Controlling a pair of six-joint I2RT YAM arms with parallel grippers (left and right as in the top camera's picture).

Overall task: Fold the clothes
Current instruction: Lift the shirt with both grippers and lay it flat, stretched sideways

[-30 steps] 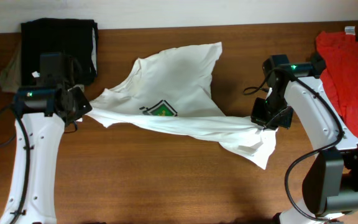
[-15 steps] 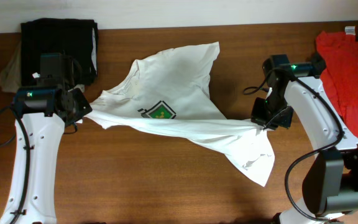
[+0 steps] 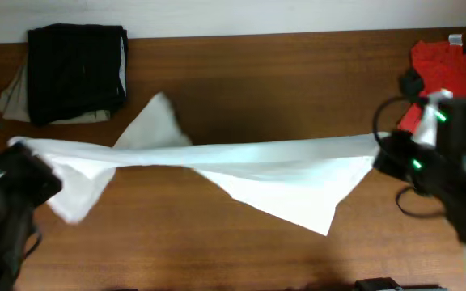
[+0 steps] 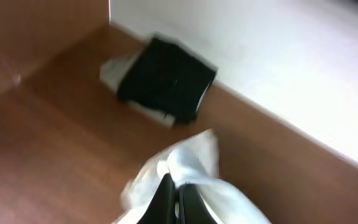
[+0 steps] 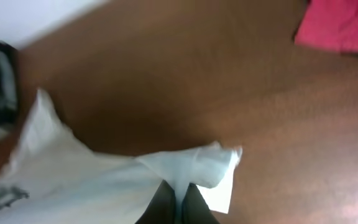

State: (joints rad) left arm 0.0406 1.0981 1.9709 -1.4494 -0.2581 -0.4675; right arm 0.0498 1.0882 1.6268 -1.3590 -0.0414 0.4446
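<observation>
A white T-shirt [image 3: 217,162] is stretched in the air across the table between both arms, blurred with motion. My left gripper [image 3: 19,166] is shut on its left end; in the left wrist view the fingers [image 4: 166,199] pinch white cloth [image 4: 197,158]. My right gripper [image 3: 383,158] is shut on the right end; in the right wrist view the fingers [image 5: 194,202] clamp a fold of the shirt [image 5: 92,180]. Both arms are raised close to the camera. A loose flap [image 3: 298,206] hangs toward the table front.
A folded black garment [image 3: 78,71] on a pale cloth lies at the back left, also in the left wrist view [image 4: 166,81]. A red garment [image 3: 447,61] lies at the back right, also in the right wrist view [image 5: 340,25]. Brown tabletop [image 3: 257,81] lies below.
Both arms have lifted and pulled apart fast, raising the shirt off the table and stretching it into a long taut band. The logo side no longer shows from above.
</observation>
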